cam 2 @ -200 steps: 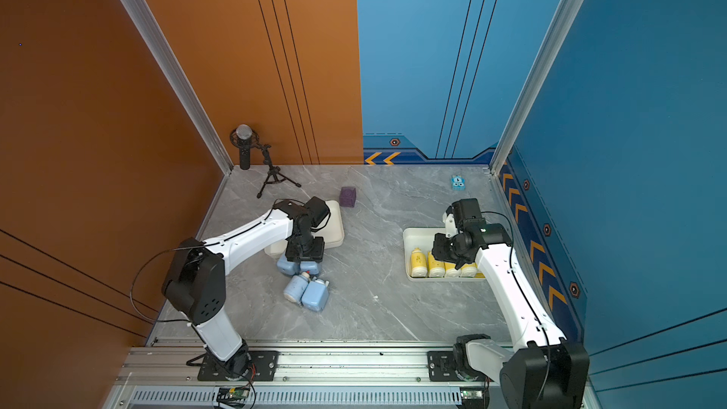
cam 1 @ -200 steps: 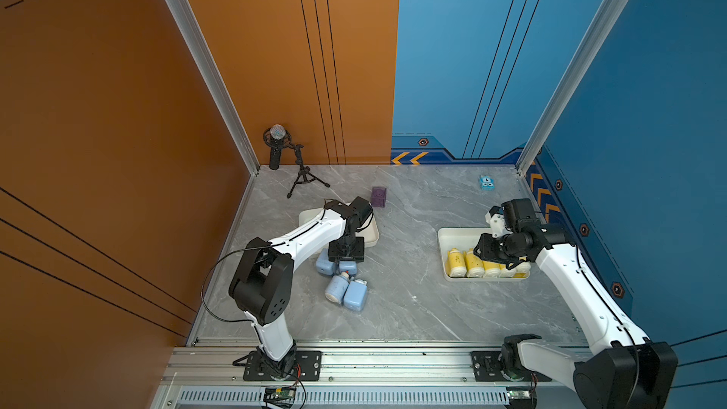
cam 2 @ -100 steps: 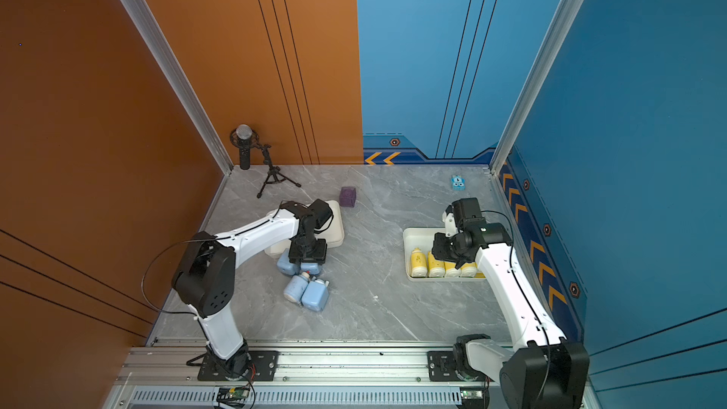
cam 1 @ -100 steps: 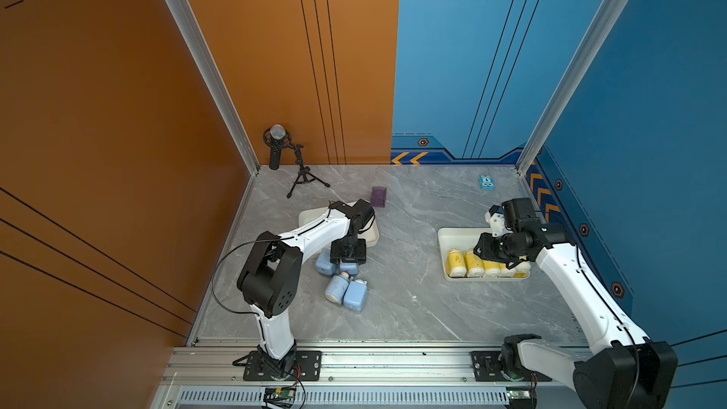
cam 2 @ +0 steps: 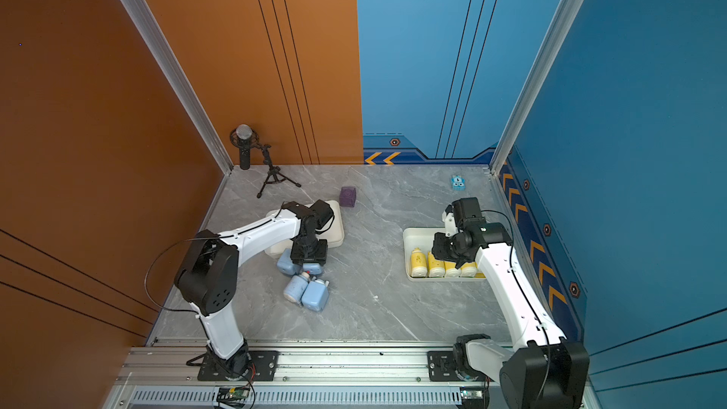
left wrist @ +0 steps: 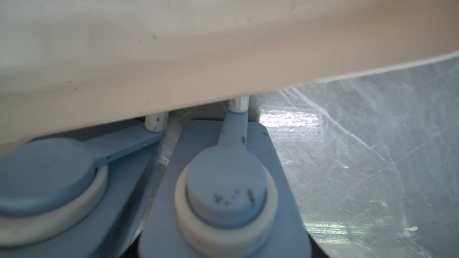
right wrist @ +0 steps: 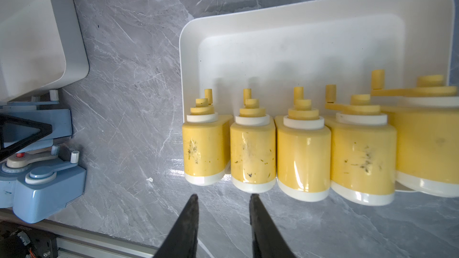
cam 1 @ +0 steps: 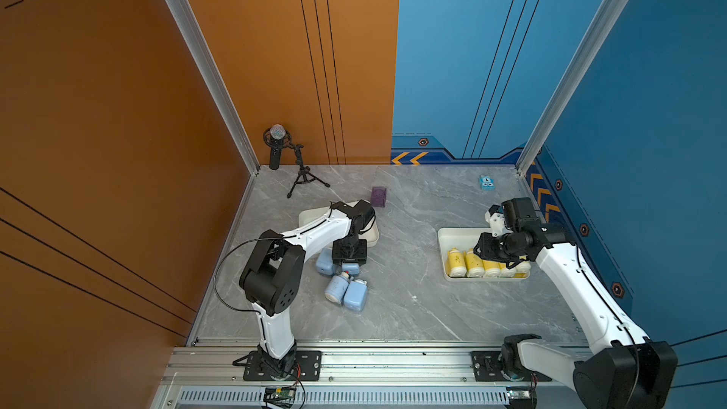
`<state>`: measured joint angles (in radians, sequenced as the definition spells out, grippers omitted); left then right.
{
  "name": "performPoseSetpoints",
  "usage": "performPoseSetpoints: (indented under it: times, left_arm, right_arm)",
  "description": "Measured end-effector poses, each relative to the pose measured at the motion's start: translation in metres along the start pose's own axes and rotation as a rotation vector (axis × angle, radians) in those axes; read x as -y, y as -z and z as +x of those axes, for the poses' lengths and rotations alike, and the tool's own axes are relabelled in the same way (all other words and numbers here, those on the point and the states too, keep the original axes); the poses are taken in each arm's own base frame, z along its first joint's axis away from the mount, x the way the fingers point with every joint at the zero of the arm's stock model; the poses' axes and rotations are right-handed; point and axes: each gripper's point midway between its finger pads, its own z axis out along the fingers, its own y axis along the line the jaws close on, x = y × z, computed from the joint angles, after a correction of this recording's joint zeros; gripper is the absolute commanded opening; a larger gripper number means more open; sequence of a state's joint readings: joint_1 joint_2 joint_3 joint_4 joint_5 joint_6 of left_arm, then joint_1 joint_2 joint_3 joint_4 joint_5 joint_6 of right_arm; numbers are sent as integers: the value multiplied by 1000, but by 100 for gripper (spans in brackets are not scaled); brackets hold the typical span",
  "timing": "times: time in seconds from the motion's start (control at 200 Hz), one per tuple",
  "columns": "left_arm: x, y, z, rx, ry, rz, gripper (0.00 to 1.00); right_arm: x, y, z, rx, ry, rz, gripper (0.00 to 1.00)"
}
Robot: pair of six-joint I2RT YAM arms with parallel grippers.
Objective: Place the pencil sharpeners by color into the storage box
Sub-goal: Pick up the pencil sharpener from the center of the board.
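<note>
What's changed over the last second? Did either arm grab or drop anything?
The left arm's elbow swung slightly to its right; the left gripper stayed low over two blue sharpeners by the white box. It has just closed on one of them; no release shows. The right gripper, five yellow sharpeners in their tray and the other blue pair: unchanged.

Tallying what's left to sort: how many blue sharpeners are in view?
4. Two blue sharpeners sit beside the left tray, beneath the left hand; two more lie side by side nearer the front rail. The arm hides part of that tray.
</note>
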<state>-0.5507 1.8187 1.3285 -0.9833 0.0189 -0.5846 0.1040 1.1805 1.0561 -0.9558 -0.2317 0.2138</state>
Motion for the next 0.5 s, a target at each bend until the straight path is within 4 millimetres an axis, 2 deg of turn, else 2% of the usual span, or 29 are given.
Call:
performPoseSetpoints:
  times: [0.315, 0.5]
  left_arm:
    - [17, 58, 6, 106, -9, 167, 47]
    - [7, 82, 0, 168, 25, 216, 47]
  right_arm:
    - [-1, 1, -3, 9, 6, -2, 36]
    - [-1, -1, -4, 1, 7, 0, 36]
